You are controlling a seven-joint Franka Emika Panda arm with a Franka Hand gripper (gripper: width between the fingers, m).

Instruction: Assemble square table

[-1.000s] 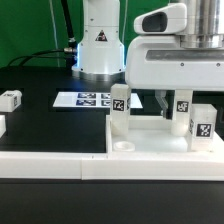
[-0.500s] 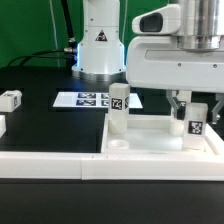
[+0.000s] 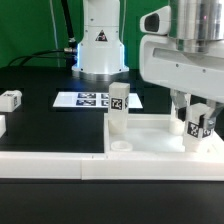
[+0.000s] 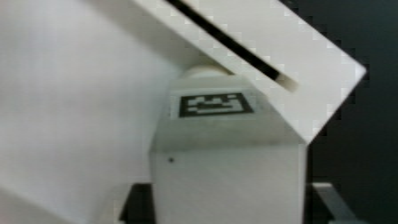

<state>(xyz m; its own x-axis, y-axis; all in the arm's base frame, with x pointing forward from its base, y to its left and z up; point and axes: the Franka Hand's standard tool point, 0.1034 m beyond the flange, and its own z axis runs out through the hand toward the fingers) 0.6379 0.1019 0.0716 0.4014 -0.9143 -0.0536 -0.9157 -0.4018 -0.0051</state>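
The white square tabletop lies at the front, pressed against a long white rail. One short white tagged leg stands upright in its corner on the exterior view's left. My gripper is shut on a second tagged leg, which stands upright at the tabletop's corner on the exterior view's right. In the wrist view this leg fills the gap between my dark fingers, over the tabletop. A loose leg lies far to the exterior view's left.
The marker board lies flat behind the tabletop. The robot's white base stands at the back. Part of another white piece shows at the exterior view's left edge.
My gripper and wrist have turned. The leg in it now shows a different tagged face.
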